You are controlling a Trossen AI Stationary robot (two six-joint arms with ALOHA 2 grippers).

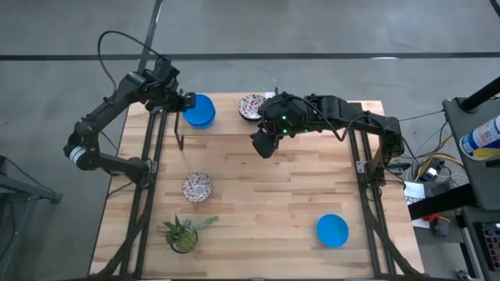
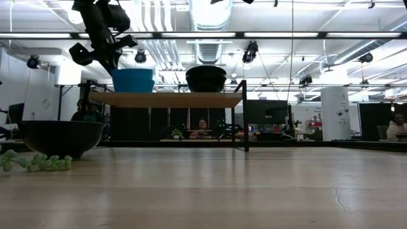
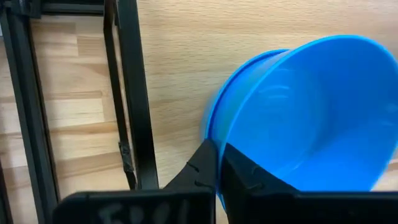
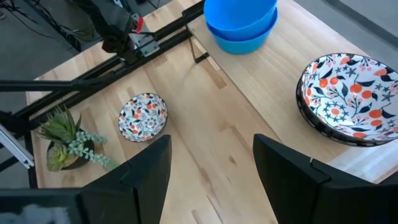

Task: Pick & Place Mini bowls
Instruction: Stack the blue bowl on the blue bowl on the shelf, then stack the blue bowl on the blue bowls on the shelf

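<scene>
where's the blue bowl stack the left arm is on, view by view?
High: blue bowl stack on the shelf's left end, at the left pincer.
Low: on the shelf top, left.
Left wrist: fills the right side, rim pinched.
Right wrist: top centre.
Shared landmark: patterned bowl stack beside it.

The upper blue bowl [image 3: 311, 118] partly hides the bowl beneath it.

Right gripper [image 4: 211, 171]: two dark fingers spread apart, nothing between them, above the bare wooden table [image 4: 205, 118].
Blue bowls [image 4: 240, 22]: two nested, on the raised shelf.
Patterned bowls [image 4: 347, 96]: stacked on the same shelf.
Single patterned bowl [image 4: 143, 116]: lower on the table.
Potted plant [image 4: 65, 142]: near that bowl.
Left arm [image 4: 118, 28]: beside the blue bowls.
</scene>
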